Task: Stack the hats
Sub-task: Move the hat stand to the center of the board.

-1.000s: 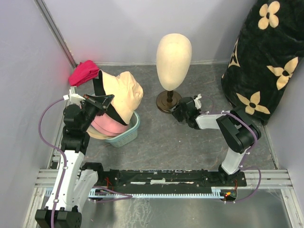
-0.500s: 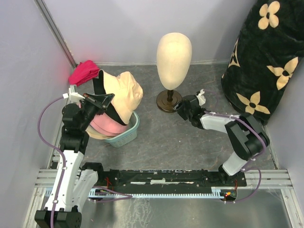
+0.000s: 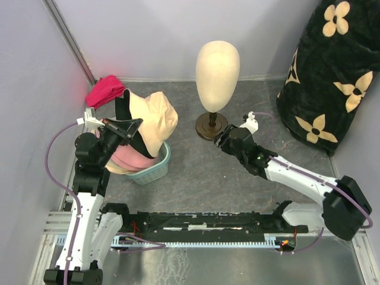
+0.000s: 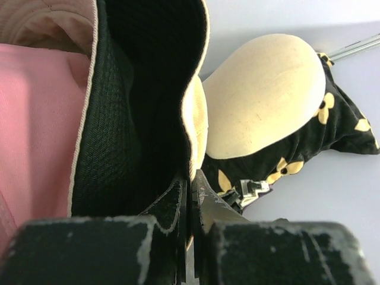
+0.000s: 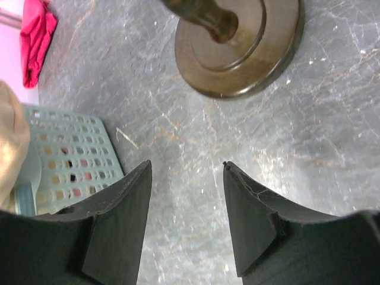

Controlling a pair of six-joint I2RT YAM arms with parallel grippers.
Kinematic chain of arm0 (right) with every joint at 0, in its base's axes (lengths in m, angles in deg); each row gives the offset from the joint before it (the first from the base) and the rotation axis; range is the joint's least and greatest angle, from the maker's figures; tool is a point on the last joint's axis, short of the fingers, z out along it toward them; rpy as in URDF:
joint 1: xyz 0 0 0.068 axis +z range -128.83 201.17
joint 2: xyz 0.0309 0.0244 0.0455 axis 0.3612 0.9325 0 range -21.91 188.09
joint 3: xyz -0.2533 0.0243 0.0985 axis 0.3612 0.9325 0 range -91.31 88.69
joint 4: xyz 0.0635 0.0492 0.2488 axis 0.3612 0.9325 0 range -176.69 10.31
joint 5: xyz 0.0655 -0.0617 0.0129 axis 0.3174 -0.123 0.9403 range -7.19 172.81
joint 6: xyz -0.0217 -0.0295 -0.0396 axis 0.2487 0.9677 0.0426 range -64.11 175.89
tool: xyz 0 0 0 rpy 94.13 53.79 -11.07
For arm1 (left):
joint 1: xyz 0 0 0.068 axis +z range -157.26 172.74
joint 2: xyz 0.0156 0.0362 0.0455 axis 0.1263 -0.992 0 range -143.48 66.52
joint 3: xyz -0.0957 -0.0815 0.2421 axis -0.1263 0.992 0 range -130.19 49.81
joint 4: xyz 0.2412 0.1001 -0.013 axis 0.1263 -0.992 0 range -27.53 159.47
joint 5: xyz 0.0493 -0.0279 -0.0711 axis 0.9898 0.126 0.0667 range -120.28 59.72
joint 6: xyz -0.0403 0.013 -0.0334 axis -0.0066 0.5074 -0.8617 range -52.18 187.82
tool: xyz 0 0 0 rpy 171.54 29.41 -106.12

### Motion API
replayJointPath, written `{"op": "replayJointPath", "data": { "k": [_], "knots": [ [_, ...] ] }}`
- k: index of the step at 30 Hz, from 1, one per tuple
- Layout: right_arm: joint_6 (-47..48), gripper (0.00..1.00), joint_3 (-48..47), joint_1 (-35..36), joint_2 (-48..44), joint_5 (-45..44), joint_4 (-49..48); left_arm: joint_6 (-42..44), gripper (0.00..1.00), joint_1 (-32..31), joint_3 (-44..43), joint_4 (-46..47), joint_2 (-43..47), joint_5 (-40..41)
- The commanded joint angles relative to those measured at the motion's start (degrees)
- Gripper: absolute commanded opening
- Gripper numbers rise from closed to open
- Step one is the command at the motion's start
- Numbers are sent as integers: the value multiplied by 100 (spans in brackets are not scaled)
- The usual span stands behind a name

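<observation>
The pink hat [image 3: 127,157] (mostly) hides under the beige hat [image 3: 155,119].

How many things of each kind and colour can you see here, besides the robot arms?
Beige hat: 1
Pink hat: 1
Basket: 1
Mannequin head: 1
Red cloth: 1
Flowered black fabric: 1
Total: 6 seen; further hats may be hidden.

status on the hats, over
Left gripper shut on beige hat, over pink hat in basket. Right gripper open, empty. Mannequin stand close ahead of it.
</observation>
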Motion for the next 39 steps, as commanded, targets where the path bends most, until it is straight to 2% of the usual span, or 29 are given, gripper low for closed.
{"op": "replayJointPath", "data": {
  "k": [1, 8, 19, 28, 35, 39],
  "knots": [
    [481, 59, -59, 496, -635, -528, 789, -29, 3, -14, -291, 274, 154, -201],
    [1429, 59, -1057, 1445, -702, -603, 1463, -37, 3, -15, -231, 294, 209, -230],
    [2764, 60, -3159, 2414, 354, -1066, 1882, 22, 3, -13, -180, 311, 250, -306],
    [3368, 64, -5411, 2435, 1714, -1147, 2547, 100, 3, -14, -149, 225, 412, -279],
    [3238, 65, -6701, 2141, 2574, -973, 3160, 109, 3, -14, -131, 189, 491, -301],
    [3070, 65, -7112, 1934, 2888, -818, 3419, 105, 3, -11, -147, 191, 517, -321]
  ]
}}
